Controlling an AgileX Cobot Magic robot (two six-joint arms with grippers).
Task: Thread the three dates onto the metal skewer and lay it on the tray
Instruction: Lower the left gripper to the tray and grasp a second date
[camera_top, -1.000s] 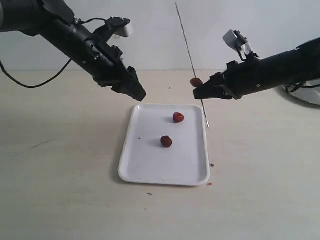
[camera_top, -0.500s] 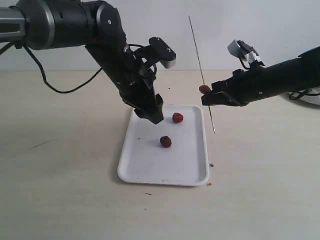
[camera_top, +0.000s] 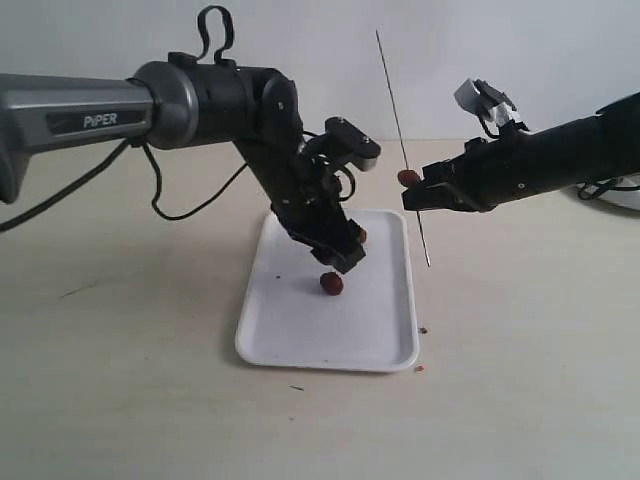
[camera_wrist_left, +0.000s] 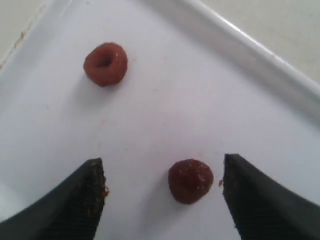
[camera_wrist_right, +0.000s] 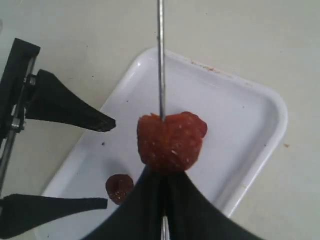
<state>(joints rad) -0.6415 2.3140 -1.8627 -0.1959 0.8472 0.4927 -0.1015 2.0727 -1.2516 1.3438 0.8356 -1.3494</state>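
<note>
The white tray (camera_top: 300, 340) lies mid-table. One date (camera_top: 331, 283) rests on it just below my left gripper (camera_top: 340, 260), and a second date (camera_top: 361, 235) peeks out behind that gripper. In the left wrist view the gripper (camera_wrist_left: 162, 170) is open, low over the tray (camera_wrist_left: 240, 100). One date (camera_wrist_left: 190, 180) sits between its fingers (camera_wrist_left: 80, 200), nearer one of them; the other date (camera_wrist_left: 105, 63) lies beyond. My right gripper (camera_top: 412, 196) is shut on the metal skewer (camera_top: 392, 95), held steeply upright right of the tray. A third date (camera_top: 407, 178) (camera_wrist_right: 171, 141) is threaded on the skewer (camera_wrist_right: 160, 60) just above the fingers.
Small red crumbs (camera_top: 422, 329) lie on the table by the tray's near right corner. A pale round plate edge (camera_top: 618, 193) shows at the far right. The left arm's black cable (camera_top: 190, 205) loops over the table behind it.
My left arm swung right and down, from left of the tray to low over the two loose dates. The right gripper with the skewer shifted slightly right, then held still.
</note>
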